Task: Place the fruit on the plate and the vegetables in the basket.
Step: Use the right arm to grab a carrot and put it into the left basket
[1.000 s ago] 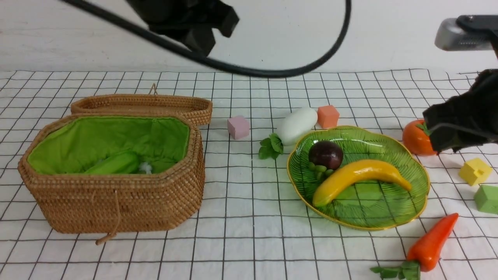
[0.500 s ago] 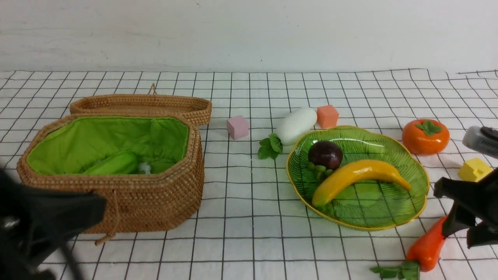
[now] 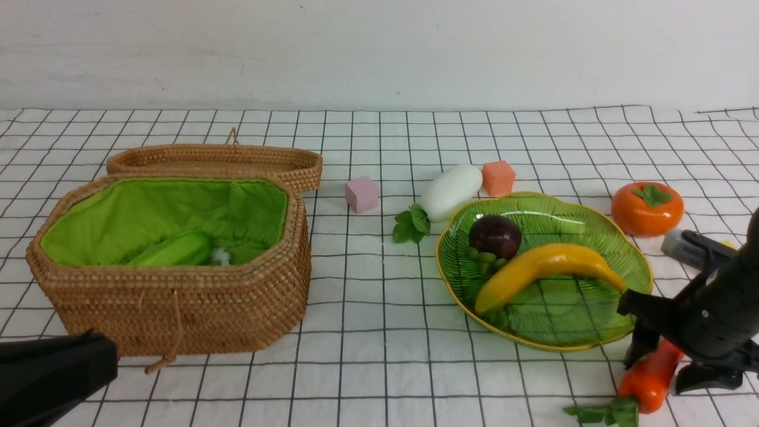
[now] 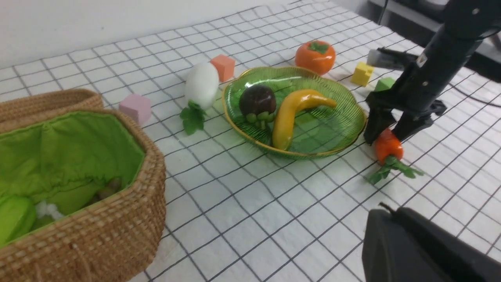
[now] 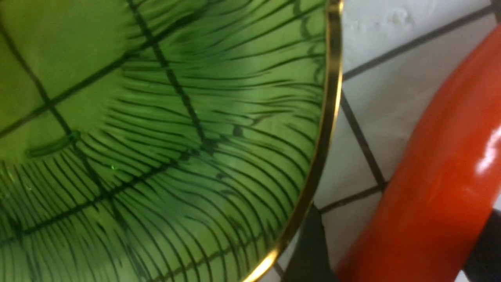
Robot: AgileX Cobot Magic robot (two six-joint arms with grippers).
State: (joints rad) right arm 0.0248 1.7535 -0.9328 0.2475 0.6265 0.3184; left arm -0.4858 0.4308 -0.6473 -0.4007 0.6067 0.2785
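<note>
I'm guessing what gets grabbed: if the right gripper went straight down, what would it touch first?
Most likely the glossy orange-red toy carrot with green leaves: the right gripper points down over it, jaws either side.

Basket [image 3: 195, 308] left, lid [image 3: 219, 159] behind it; plate [image 3: 551, 219] right, banana [image 3: 545, 267] and mangosteen [image 3: 496, 236] on it; radish [image 3: 452, 191] behind, carrot [image 3: 649, 382] in front.
</note>
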